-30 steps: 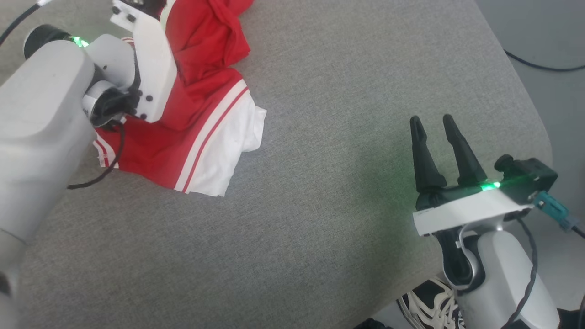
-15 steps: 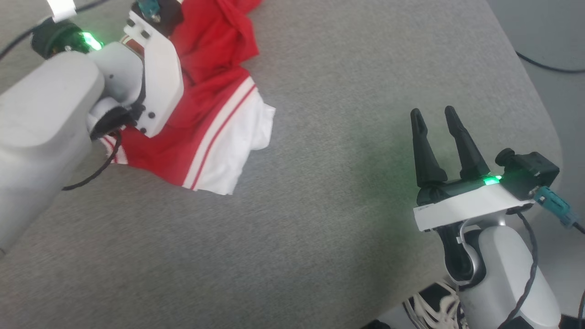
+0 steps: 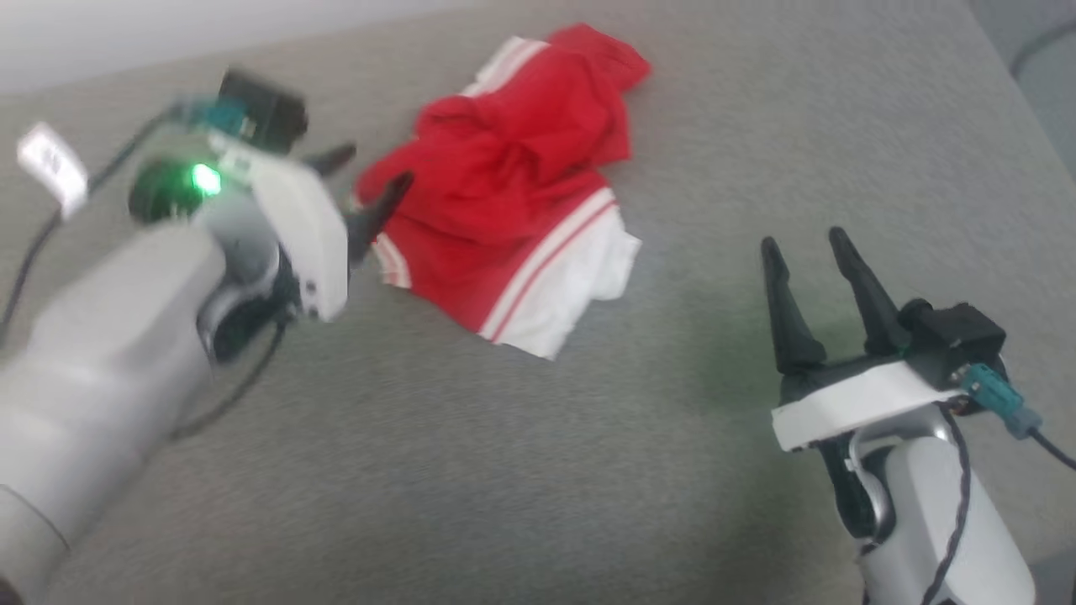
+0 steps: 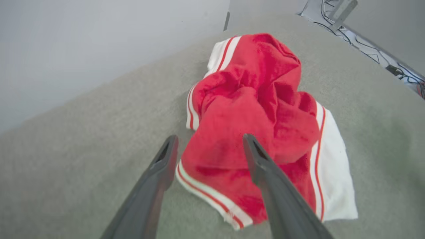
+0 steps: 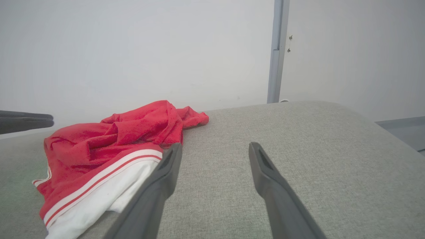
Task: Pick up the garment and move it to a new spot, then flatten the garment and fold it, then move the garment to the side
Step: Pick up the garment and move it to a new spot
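Both jaws gape wide, empty; left gripper [image 3: 377, 166] at nine o'clock of the garment [image 3: 504, 193], right gripper [image 3: 801, 238] at four; garment lies crumpled on grey pad [image 3: 504, 479]; flattening seems next, needing grips at opposite sides.

No legible text or labels.

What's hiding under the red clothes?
The garment lies bunched on the grey cushion, which shows all around it. A white lining pokes out past its striped edge. Anything beneath the crumpled folds is covered.
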